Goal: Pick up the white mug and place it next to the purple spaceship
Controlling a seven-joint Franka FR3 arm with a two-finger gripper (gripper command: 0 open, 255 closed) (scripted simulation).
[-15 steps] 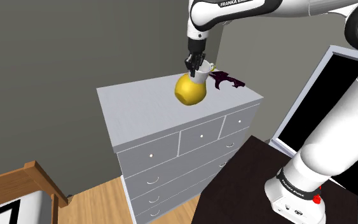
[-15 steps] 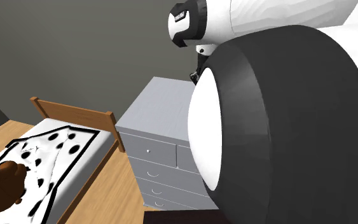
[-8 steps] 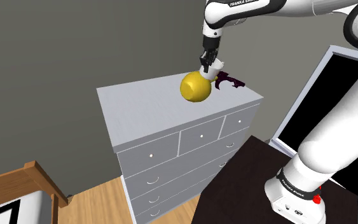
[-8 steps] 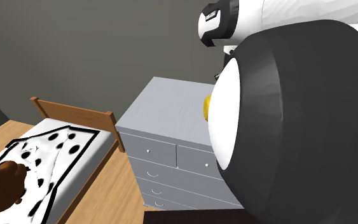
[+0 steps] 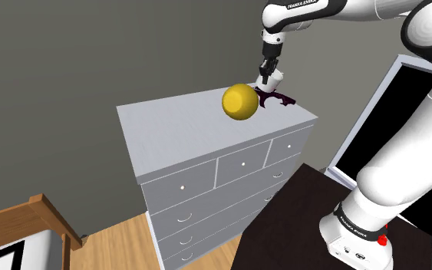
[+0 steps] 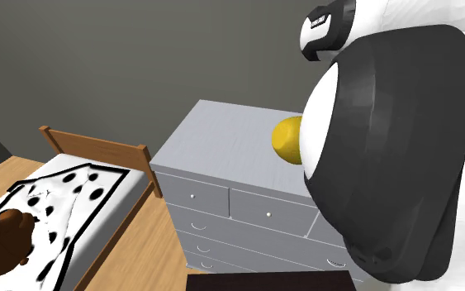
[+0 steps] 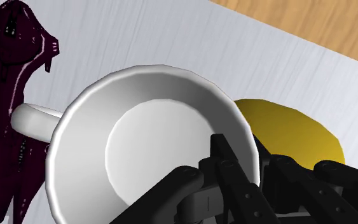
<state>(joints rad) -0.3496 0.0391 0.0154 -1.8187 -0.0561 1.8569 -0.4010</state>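
Gripper (image 7: 250,162) is clamping the mug (image 7: 145,137) by its rim, one finger inside; handle is pointing at the spaceship (image 7: 12,83) just beside.

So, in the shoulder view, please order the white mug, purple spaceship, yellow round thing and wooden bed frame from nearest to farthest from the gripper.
1. white mug, clasped in the gripper.
2. purple spaceship, just beneath, and yellow round thing, toward the view's left: too close to call.
3. wooden bed frame, far off at the lower left corner.

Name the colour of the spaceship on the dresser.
The spaceship is dark purple, clearest in the wrist view.
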